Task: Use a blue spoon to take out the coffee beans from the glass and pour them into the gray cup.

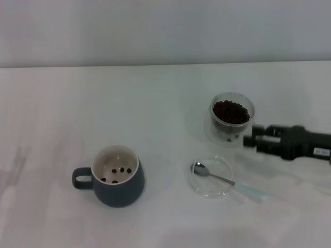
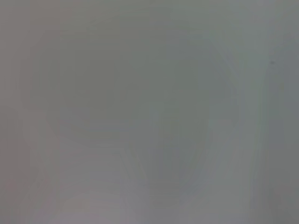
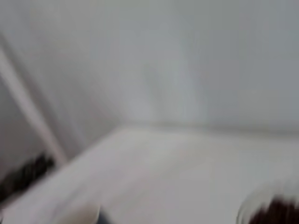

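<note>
The glass (image 1: pixel 232 119), clear and holding many dark coffee beans (image 1: pixel 230 111), stands at the right of the white table; its rim and beans also show in the right wrist view (image 3: pixel 275 212). The gray cup (image 1: pixel 115 176) stands at the front left, handle to the left, with several beans (image 1: pixel 118 173) on its cream inside. The blue spoon (image 1: pixel 227 181) lies with its metal bowl in a flat clear dish (image 1: pixel 209 177) and its pale handle pointing right. My right gripper (image 1: pixel 250 135) reaches in from the right, open, right beside the glass with nothing between its fingers. The left gripper is out of view.
The white table (image 1: pixel 155 103) runs back to a pale wall. The flat dish sits just in front of the glass, between it and the table's front edge. The left wrist view shows only a plain grey surface.
</note>
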